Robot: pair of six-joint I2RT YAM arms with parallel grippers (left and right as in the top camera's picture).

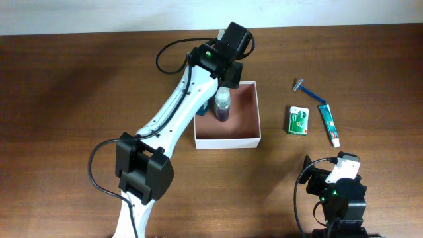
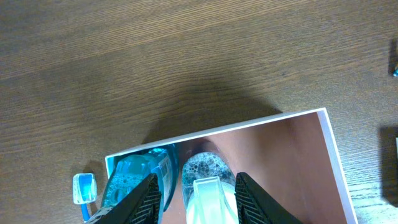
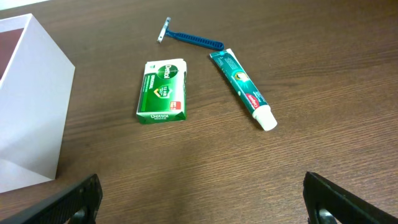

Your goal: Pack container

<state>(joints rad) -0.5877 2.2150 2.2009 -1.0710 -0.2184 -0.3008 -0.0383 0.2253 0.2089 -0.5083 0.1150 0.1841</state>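
The container (image 1: pixel 228 141) sits under the left gripper (image 2: pixel 196 180), whose fingers flank an upright bottle (image 1: pixel 223 106) in its far-left corner; gripping or loose, I cannot tell. Right of it: the right gripper (image 3: pixel 199 205), wide apart, packet (image 3: pixel 163 91), toothpaste (image 3: pixel 241 87), razor (image 3: pixel 193 40). Likely the placing step; next, lift straight clear

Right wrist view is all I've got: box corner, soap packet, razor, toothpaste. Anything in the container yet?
Observer: Yes. A clear bottle of dark liquid stands upright in the container, toward its far left corner.
Operator: Left gripper?
Observer: The left gripper straddles that bottle's cap from above, jaws parted.
Operator: Anything else inside?
Observer: A translucent blue item sits beside the bottle. It shows in the left wrist and overhead views, and looks like a second bottle.
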